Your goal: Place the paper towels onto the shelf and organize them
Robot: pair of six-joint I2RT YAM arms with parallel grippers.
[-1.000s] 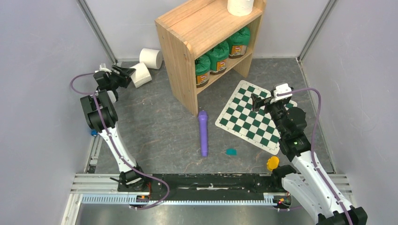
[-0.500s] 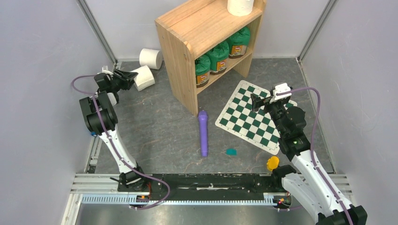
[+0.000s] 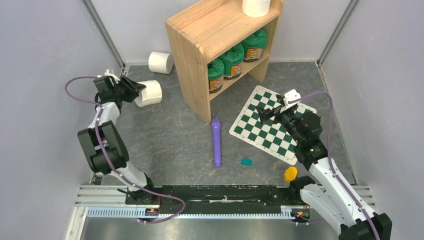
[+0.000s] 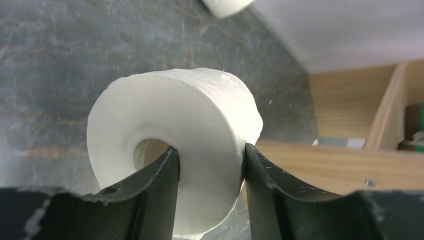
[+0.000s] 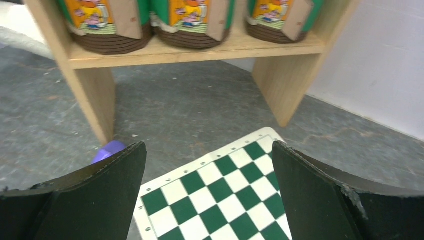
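My left gripper (image 3: 134, 90) (image 4: 210, 150) is shut on a white paper towel roll (image 3: 150, 93) (image 4: 175, 105), one finger inside its core and the other against its outer side. It is left of the wooden shelf (image 3: 220, 25) (image 4: 345, 100). A second roll (image 3: 160, 62) (image 4: 227, 6) lies on the floor by the back wall. A third roll (image 3: 256, 7) stands on the shelf's top tier. My right gripper (image 3: 264, 112) (image 5: 207, 150) is open over the checkered board and faces the shelf's (image 5: 190, 52) lower tier with nothing between its fingers.
Three green canisters (image 3: 232, 60) (image 5: 190, 15) fill the lower tier. A green-and-white checkered board (image 3: 272, 125) (image 5: 225, 195) lies right of the shelf. A purple cylinder (image 3: 216, 141), a teal piece (image 3: 246, 162) and a yellow object (image 3: 290, 174) lie nearer the arms. Walls close in both sides.
My left gripper closed on the nearer floor roll and carried it a little toward the arms. My right gripper shifted slightly left and stayed open.
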